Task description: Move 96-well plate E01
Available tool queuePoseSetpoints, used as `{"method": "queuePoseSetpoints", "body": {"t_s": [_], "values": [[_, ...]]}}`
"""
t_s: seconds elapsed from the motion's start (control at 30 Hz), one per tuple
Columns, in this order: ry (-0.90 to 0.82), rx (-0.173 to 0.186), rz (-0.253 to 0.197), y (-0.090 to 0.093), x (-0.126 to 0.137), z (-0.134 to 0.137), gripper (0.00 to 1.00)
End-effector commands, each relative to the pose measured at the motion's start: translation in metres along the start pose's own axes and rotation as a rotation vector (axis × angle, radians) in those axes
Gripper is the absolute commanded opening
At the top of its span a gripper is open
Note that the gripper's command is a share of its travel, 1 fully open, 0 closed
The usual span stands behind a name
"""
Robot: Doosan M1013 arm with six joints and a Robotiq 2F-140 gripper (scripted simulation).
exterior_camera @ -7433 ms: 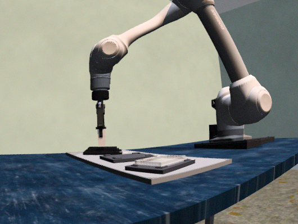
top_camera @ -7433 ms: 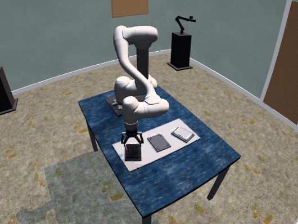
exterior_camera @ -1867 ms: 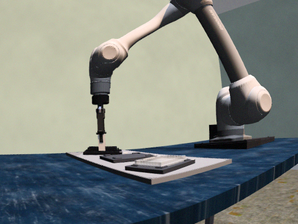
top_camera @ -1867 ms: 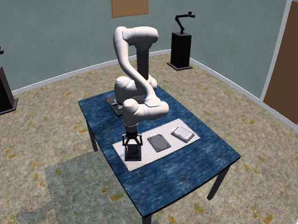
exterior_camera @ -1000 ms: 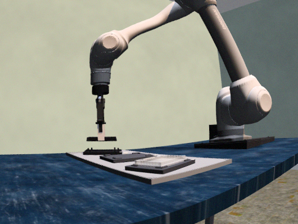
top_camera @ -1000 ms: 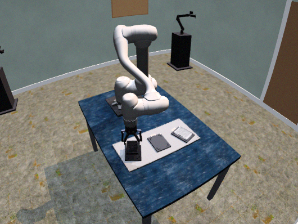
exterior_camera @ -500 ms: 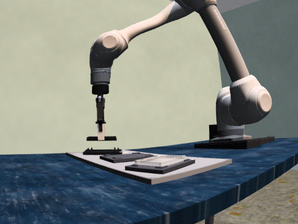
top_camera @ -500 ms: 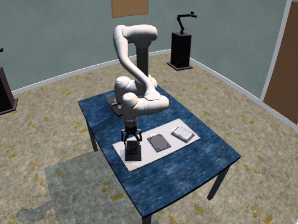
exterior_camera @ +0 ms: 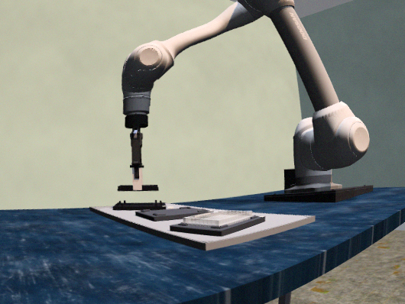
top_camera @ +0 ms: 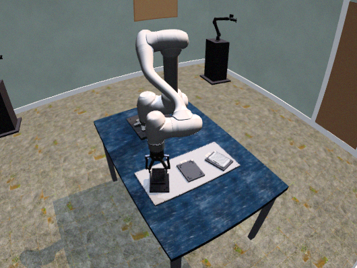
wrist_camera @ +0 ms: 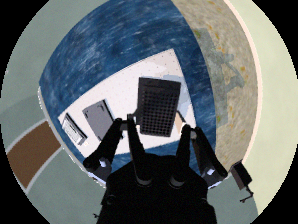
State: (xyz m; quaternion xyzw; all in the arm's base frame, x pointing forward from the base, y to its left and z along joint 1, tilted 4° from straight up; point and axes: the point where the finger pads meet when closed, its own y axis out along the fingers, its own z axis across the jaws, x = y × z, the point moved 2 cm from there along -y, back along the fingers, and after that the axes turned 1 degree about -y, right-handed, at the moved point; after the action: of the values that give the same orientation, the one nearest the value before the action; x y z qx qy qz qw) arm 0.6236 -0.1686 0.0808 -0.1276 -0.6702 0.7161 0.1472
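My gripper [top_camera: 157, 167] is shut on the dark 96-well plate E01 [top_camera: 158, 176] and holds it level in the air. The plate hangs a short way above its dark nest N1 [exterior_camera: 138, 205], clear of the locators, as the side view shows [exterior_camera: 137, 187]. In the wrist view the plate [wrist_camera: 160, 106] sits between my fingers. The empty dark nest [top_camera: 190, 171] lies at the left end of the white deck mat. The clear plate E07 [top_camera: 219, 159] [exterior_camera: 218, 223] rests on the far right nest. The nest labels are too small to read.
The three nests lie in a row on a white mat [top_camera: 186, 172] on the blue table. The arm's base [exterior_camera: 319, 192] stands at the back of the table. A black pedestal with a small arm [top_camera: 216, 58] stands far off by the wall.
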Motion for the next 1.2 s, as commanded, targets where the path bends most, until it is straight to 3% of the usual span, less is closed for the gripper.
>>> {"method": "queuePoseSetpoints", "body": {"t_s": [0.0,0.3,1.17], "values": [[-0.002,-0.002,-0.002,-0.0022,0.0003,-0.0017,0.00],[-0.013,-0.002,-0.002,-0.0022,0.0003,-0.0017,0.00],[-0.436,-0.003,-0.002,-0.0022,0.0003,-0.0018,0.00]]}}
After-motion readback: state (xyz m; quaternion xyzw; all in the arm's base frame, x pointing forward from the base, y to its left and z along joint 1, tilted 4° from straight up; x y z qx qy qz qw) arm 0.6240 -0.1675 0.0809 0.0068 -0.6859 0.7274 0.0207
